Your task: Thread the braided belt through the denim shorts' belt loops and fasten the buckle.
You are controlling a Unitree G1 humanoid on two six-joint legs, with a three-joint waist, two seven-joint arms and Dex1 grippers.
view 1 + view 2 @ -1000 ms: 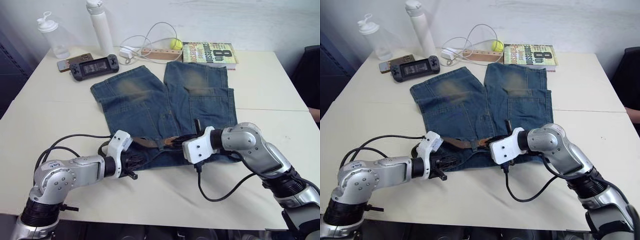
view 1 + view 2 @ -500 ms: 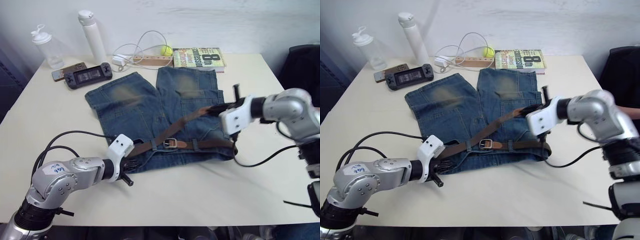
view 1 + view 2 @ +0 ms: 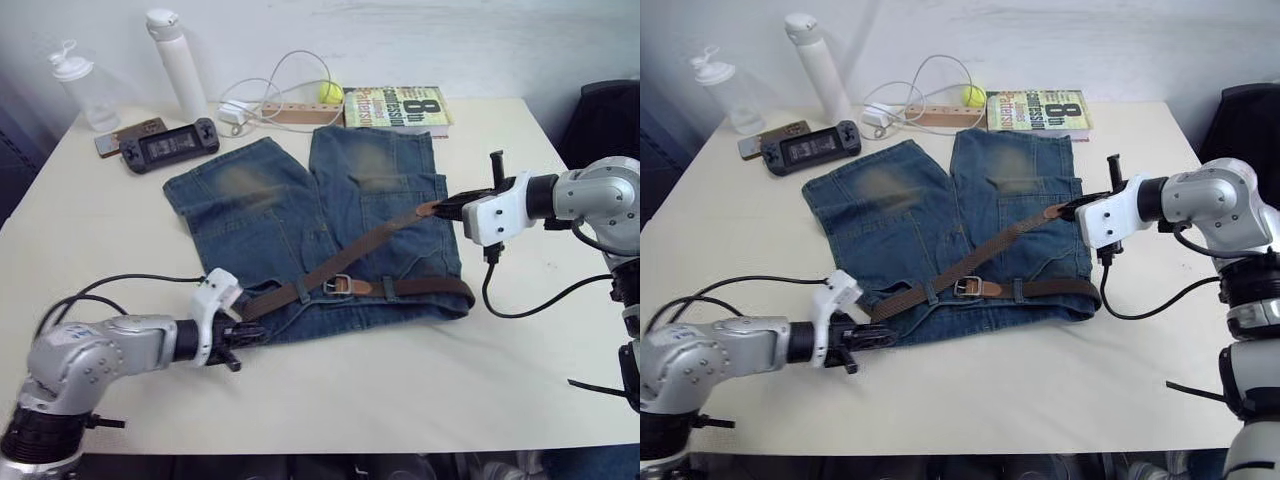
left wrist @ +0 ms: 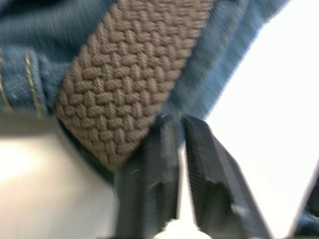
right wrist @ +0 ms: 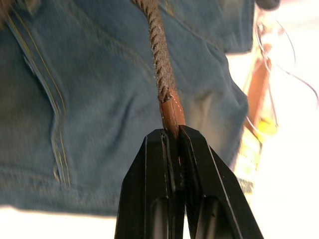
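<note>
Cream table [image 3: 420, 400] | right gripper [image 5: 174, 137] clamped on belt [image 3: 375, 238] tip above shorts [image 3: 270, 215] | left gripper [image 4: 177, 130] slightly open, empty at waistband edge beside belt

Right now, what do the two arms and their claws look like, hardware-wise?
Both arms are silver-grey metal with rounded joint housings. Each wrist carries a white block ahead of a black two-finger claw: left claw, right claw. The fingers are black, tapered wedges. A loose black cable loops from each wrist.
</note>
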